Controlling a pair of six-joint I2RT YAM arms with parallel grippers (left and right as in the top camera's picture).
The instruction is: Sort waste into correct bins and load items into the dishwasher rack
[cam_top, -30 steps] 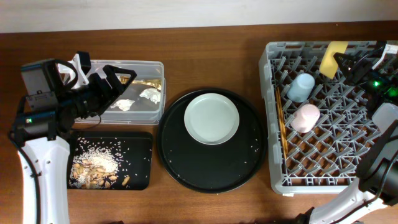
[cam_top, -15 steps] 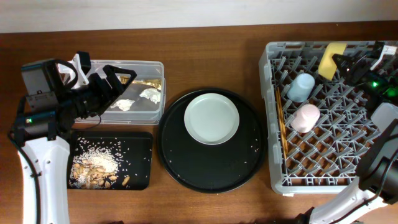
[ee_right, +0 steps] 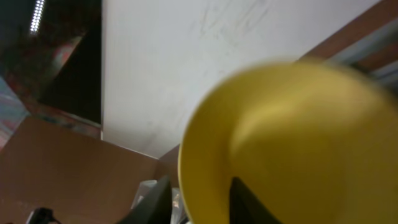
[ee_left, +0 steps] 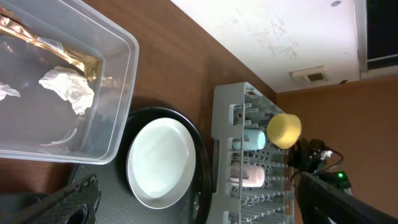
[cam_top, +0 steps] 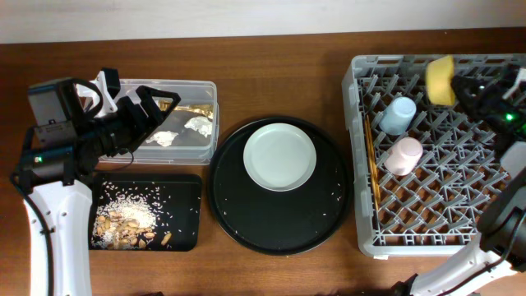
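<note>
The yellow bowl stands on its edge in the far row of the grey rack. Its long side runs front to back. Its hollow side points at the right claw, which is right beside it, toward the rack's right side. From the right wrist the bowl's rim looks like it sits between two dark fingers. That view is blurry, so I cannot tell if the claw is gripping the rim or has let go.

Inside the rack there is one blue cup and one pink cup, both standing upside down. Wooden chopsticks lie along the rack's left side, pointing front to back.

Just left of the rack is one round black tray with one pale plate lying flat on it. Further left of the rack are one clear tub and one flat black tray on the counter. The tub holds two white tissue wads and one gold wrapper. The flat tray holds food scraps.

The left claw hangs over the tub, far from the rack. It is spread wide and holds nothing.
</note>
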